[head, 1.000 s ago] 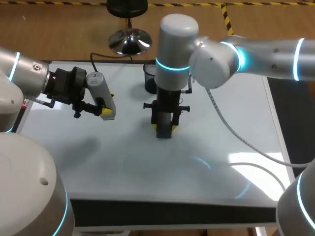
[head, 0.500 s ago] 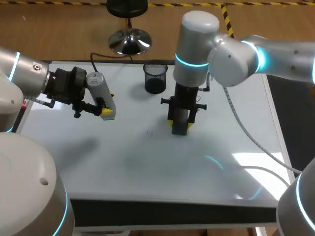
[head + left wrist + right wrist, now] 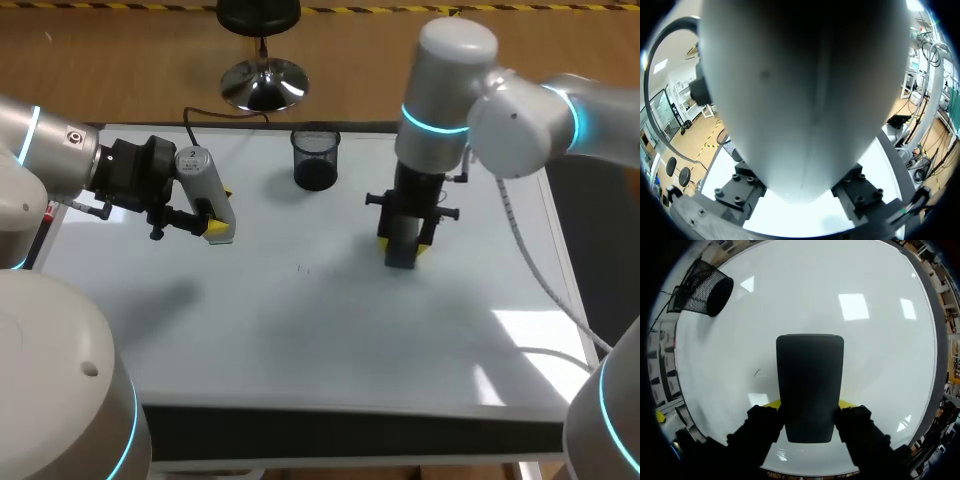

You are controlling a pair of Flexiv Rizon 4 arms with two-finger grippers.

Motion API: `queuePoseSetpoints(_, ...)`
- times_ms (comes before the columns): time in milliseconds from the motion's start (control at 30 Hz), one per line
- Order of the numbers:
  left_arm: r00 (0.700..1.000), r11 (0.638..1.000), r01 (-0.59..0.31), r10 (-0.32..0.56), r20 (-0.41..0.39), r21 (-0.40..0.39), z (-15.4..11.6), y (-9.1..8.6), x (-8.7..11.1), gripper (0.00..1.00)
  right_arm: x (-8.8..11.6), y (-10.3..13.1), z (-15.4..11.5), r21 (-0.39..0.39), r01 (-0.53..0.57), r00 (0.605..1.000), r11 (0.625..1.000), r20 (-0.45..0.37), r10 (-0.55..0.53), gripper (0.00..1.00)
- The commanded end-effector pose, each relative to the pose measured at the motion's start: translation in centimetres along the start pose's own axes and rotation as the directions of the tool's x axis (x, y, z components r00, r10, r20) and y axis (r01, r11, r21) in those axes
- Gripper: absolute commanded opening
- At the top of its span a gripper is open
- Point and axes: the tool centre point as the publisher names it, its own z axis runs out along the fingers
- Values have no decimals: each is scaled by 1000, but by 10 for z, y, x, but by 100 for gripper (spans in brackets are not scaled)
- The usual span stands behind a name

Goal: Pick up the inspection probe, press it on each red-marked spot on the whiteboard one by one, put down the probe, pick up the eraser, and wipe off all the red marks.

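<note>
Where the left arm comes in: the left gripper (image 3: 216, 220) hangs over the left part of the whiteboard (image 3: 300, 350), its fingers clamped on the inspection probe (image 3: 203, 190).
Inspection probe: a pale grey-white body with a round cap, tilted and held clear of the board. In the left wrist view it fills the space between the black finger mounts.
Faint mark (image 3: 303, 268): small and thin, on the board near its middle, with a colour too faint to tell.
Mesh cup (image 3: 316, 158): black and upright at the far edge of the board, apart from both grippers.
Right gripper (image 3: 403, 245): it points straight down, right of the middle, with its yellow tips pressed on two sides of the eraser (image 3: 810, 375).
Eraser: a black block, upright between the fingers, its lower end down at the board. I cannot tell whether it touches.
</note>
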Motion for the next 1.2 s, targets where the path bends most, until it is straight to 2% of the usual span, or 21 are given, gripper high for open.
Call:
queuePoseSetpoints(33,1000,1000,-3,3,3,2,-1,-1,1,0,-28,-11,-18,-21,21,1000,1000,-3,-22,0)
queuePoseSetpoints(467,1000,1000,-3,3,3,2,-1,-1,1,0,-64,-7,-28,-32,60,998,998,25,-59,0)
queuePoseSetpoints(1200,1000,1000,-3,3,3,2,-1,-1,1,0,-61,-8,-24,-27,67,997,997,37,-66,0)
